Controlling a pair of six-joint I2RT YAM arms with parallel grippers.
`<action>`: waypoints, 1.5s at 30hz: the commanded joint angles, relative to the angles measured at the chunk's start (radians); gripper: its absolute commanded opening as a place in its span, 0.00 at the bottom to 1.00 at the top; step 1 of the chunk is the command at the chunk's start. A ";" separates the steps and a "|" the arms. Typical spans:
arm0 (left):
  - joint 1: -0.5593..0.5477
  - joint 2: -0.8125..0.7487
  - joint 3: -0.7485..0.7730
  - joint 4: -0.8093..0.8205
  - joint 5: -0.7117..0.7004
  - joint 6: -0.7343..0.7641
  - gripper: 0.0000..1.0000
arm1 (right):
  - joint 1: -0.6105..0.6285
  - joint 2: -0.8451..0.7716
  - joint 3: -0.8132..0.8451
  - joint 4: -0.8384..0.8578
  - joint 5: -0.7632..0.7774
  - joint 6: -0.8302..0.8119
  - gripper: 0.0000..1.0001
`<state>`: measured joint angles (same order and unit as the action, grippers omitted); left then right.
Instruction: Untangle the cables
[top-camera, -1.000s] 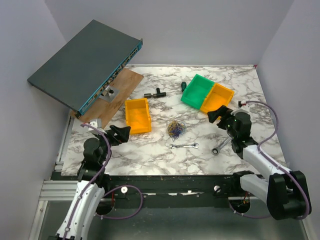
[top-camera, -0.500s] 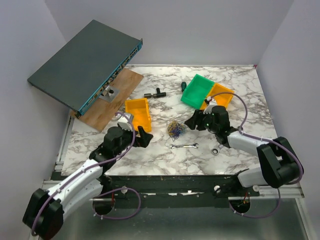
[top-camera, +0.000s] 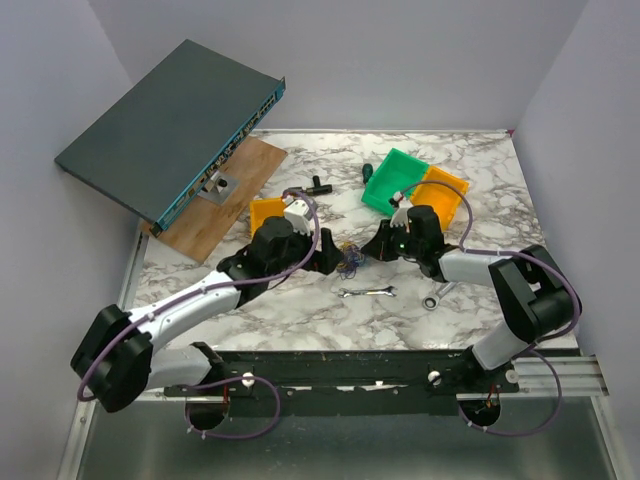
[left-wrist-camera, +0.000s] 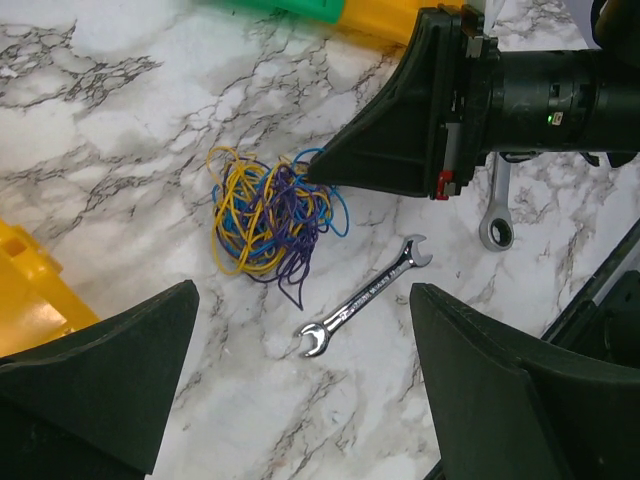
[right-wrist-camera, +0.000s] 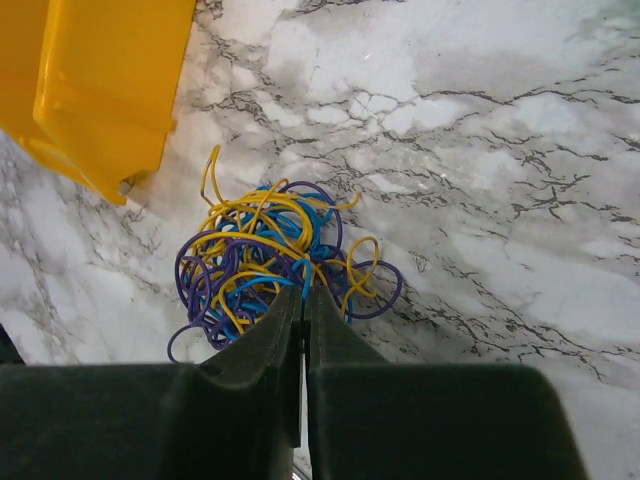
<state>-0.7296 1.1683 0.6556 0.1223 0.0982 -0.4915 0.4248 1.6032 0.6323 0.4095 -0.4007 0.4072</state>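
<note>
Nearest the arm bases, on the marble table (top-camera: 300, 312): a silver wrench (top-camera: 368, 292) lying flat, and to its right, well apart, a ratchet wrench (top-camera: 437, 296) just in front of the right arm. Just beyond the silver wrench, around the middle of the table: the cables (left-wrist-camera: 270, 215), one loose bunch of hair-thin loops in yellow, blue and purple, resting on the marble, with one purple tail trailing toward the wrench without reaching it. Coming in from the left: the left gripper (left-wrist-camera: 302, 300), fingers spread wide just beside the bunch, holding nothing and not touching the loops as far as the wrist view shows. Meeting it from the right: the right gripper (right-wrist-camera: 303, 290), fingers drawn together to a thin slit, tips pushed into the right edge of the bunch, a blue strand seemingly pinched between them. Hard to tell how many strands are caught. Left of the bunch and partly hidden behind the left arm: a yellow bin (right-wrist-camera: 100, 80), near the cables but apart from them. Farther back on the right: a green bin (top-camera: 395, 180) and an orange bin (top-camera: 440, 195), side by side and touching. Toward the far middle: a couple of small black parts (top-camera: 312, 186). At the far left: a wooden board (top-camera: 235, 190), and above it a tilted grey box (top-camera: 170, 125) with ports along its front edge.
</note>
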 joint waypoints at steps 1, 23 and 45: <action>-0.016 0.092 0.074 -0.012 0.018 0.033 0.89 | 0.006 -0.006 0.015 0.005 -0.027 -0.007 0.05; -0.016 0.556 0.400 -0.251 -0.016 0.060 0.26 | 0.006 -0.099 -0.047 0.050 0.059 0.006 0.01; 0.007 0.145 0.048 0.012 -0.144 0.024 0.00 | 0.005 -0.436 -0.223 0.058 0.498 0.036 0.39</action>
<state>-0.7277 1.3090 0.7006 0.0635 -0.1390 -0.4942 0.4309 1.1492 0.4316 0.3576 0.3210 0.5205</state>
